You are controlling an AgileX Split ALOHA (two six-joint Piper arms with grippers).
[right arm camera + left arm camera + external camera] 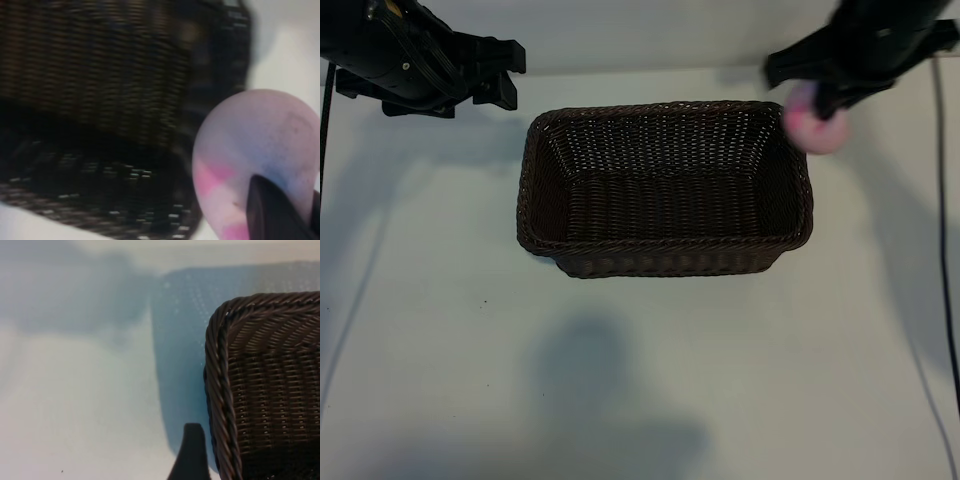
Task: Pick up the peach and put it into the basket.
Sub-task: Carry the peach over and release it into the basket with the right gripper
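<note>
A plain white tabletop (650, 380) fills my screen from above, marked only by soft grey shadows. In the middle sits the basket (665, 258), dark-brown wicker with a braided rim and sloping sides, its long side running across the picture, and I see nothing inside it.

My right claw (820, 108) hangs at the far right corner of the basket, above and just outside the rim. It is clamped on the peach (817, 125), which shows as a pale-pink ball with a brighter pink patch, clear of the tabletop and overlapping the basket's corner from where I look. In the right wrist view the peach (255, 155) bulks large close to the lens, with one dark fingertip (272, 212) pressed against it and the basket's woven wall (100, 90) and interior behind.

My left claw (490, 75) is parked at the far left, above and just outside the basket, with its jaws spread wide and nothing between them. Its wrist view shows one dark fingertip (192, 455) beside the basket's rounded corner (220, 390), over bare tabletop.
</note>
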